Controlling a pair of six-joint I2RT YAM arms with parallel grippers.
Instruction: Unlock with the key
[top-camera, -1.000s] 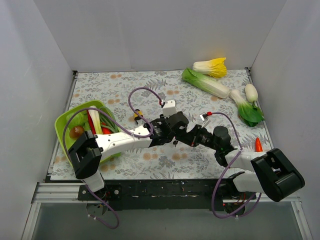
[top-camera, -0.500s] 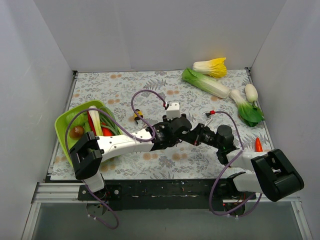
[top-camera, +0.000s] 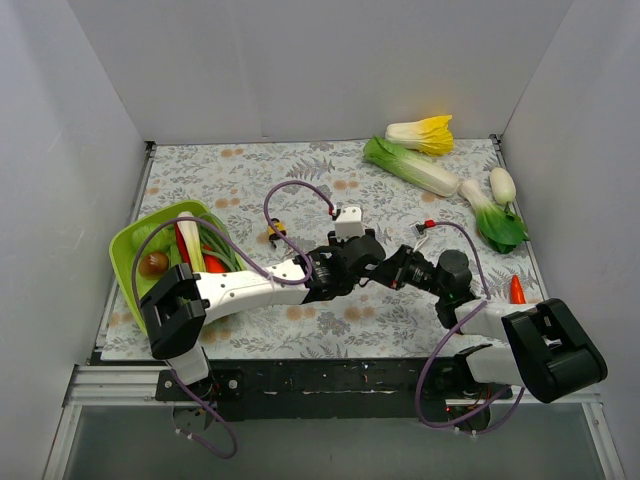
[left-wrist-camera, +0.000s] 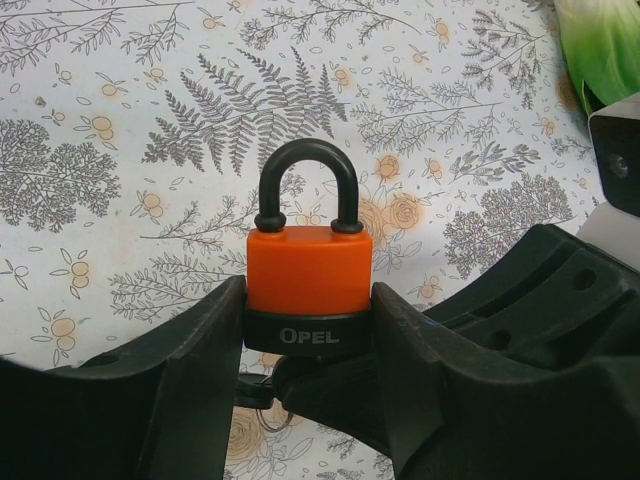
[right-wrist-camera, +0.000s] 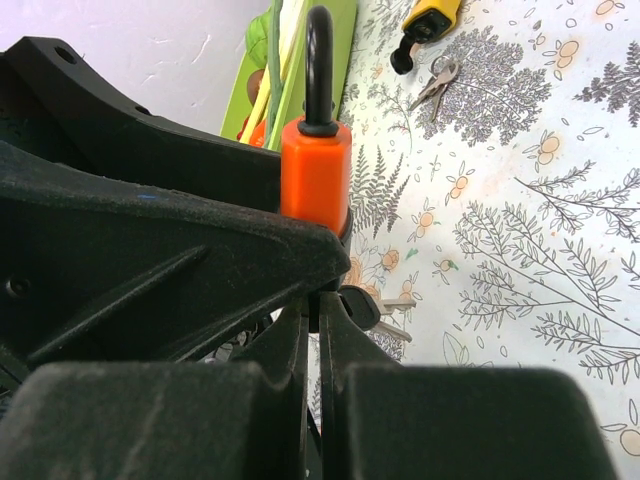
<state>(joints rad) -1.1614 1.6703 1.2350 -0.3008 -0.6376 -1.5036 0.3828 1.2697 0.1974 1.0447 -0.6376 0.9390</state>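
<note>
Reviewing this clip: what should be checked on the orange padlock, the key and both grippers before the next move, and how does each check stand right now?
1. Orange-bodied padlock clamped upright between the left gripper jaws: ok.
2. Black shackle closed into the body, nothing touching it: ok.
3. Right gripper shut just beneath the padlock's base: ok.
4. Small silver key bunch with black heads seated in the keyhole: cannot tell, the jaws hide it.
5. Yellow-bodied padlock lying apart on the floral table cover, away from both grippers: ok.
</note>
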